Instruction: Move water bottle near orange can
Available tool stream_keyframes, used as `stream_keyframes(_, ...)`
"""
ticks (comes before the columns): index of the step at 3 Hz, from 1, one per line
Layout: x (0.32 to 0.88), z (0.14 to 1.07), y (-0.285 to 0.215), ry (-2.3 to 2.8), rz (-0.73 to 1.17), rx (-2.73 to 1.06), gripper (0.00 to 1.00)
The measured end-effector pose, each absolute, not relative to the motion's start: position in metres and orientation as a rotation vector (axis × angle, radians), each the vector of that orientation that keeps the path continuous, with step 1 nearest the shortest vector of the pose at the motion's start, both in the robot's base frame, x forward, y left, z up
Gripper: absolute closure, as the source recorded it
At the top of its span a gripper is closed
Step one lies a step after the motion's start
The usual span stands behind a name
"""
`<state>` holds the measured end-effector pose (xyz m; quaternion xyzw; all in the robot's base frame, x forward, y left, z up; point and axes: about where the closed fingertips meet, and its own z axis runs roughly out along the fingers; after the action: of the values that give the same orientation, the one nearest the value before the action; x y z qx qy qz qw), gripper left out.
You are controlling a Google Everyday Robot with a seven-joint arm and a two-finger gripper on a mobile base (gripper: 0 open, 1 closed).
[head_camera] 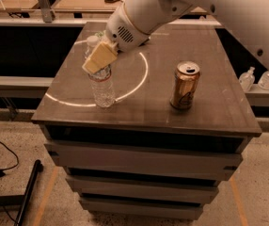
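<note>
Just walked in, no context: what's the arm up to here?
The robot's gripper is at the upper part of the bottle, which stands upright on the left front of the table. The can stands upright to the right, well apart from the bottle. The bottle has not yet been brought near the can.
</note>
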<state>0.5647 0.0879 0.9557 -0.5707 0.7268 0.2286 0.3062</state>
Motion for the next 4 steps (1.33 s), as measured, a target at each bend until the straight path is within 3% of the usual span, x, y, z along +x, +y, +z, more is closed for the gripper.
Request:
stream_keyframes(1, 0.578, 0.961, 0.071, 1.919, 0.572, -1.535, 1.0)
stream_keyframes(3, 0.608, 0.975, 0.01, 1.951, 0.53, -1.499, 1.0)
stream_keyframes(4, 0.617, 0.97, -0.017, 1.956, 0.535, -1.474, 0.84)
